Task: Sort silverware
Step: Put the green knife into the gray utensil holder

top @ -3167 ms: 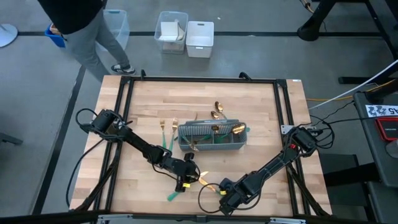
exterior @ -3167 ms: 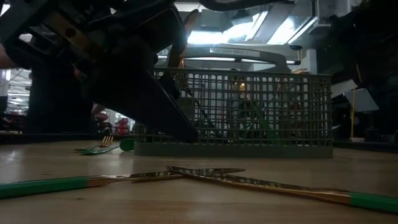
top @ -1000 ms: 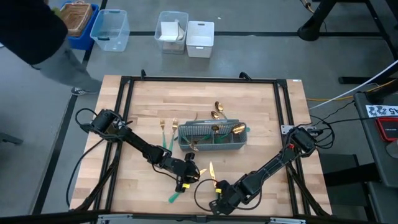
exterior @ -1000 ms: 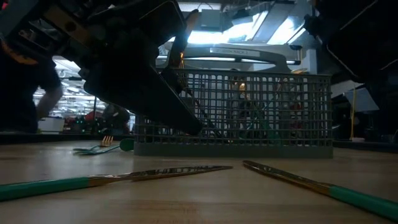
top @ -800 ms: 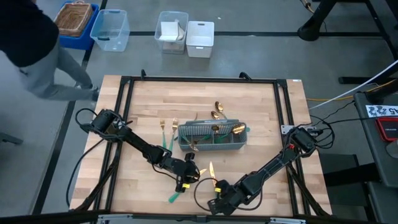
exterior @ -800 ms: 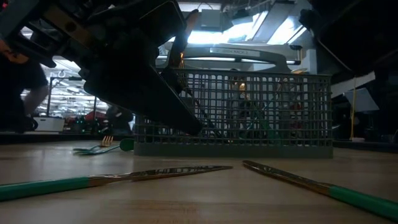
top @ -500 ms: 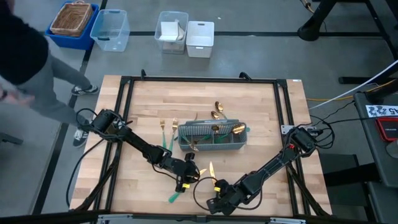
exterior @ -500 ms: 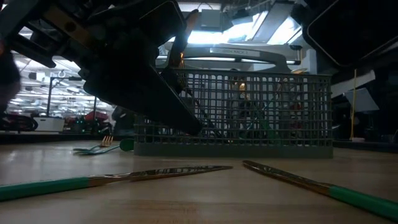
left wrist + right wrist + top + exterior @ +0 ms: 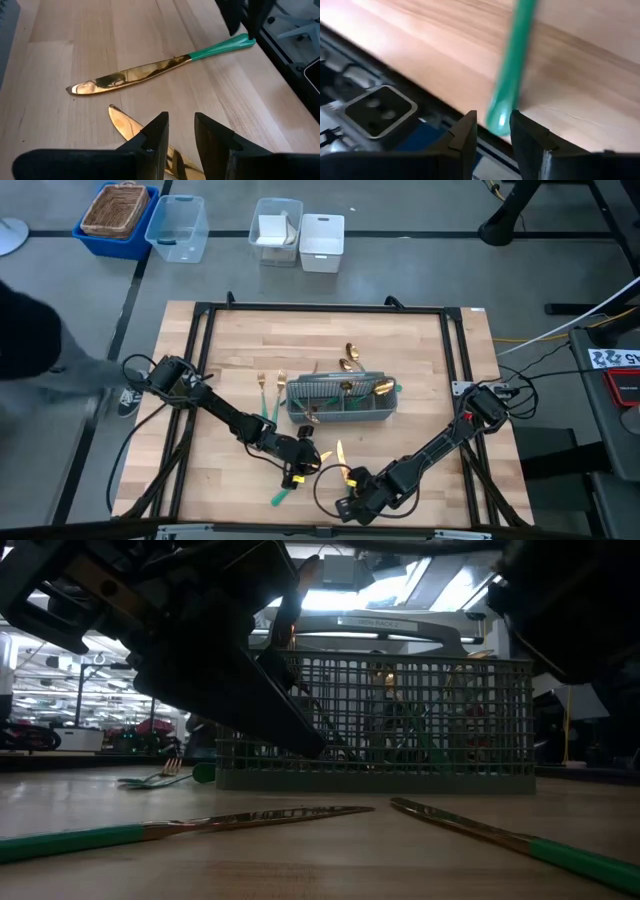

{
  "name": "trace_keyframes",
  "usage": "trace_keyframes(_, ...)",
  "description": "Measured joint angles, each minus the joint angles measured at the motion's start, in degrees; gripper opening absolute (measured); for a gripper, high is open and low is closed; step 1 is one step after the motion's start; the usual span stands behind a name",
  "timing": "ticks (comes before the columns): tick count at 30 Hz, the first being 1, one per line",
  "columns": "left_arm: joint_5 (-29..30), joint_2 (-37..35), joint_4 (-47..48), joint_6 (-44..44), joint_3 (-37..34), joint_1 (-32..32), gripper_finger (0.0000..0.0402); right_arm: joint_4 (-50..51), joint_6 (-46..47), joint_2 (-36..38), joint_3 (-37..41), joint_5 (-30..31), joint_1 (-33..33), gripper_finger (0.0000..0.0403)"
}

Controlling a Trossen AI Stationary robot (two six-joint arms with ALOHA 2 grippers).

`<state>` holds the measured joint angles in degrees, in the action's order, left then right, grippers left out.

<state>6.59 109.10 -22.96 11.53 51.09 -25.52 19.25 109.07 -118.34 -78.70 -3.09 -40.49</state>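
Right knife (image 9: 500, 837) swung off left knife (image 9: 180, 825), both claws parted, right claw (image 9: 492, 131) blurred

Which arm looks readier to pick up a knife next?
Right, probably. The right gripper already has a knife's green handle between its open fingers. The left gripper, also open, hovers over the other knife's blade.
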Motion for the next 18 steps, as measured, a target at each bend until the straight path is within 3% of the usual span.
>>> trace_keyframes(6,0.0,0.0,0.0,0.0,0.0,0.0,0.0085,4.0,0.1,0.0,-0.1,-2.8,0.0,0.0117)
trace_keyframes(18,0.0,0.0,0.0,0.0,0.0,0.0,0.0085,0.1,0.1,0.4,0.0,0.8,0.0,0.0117)
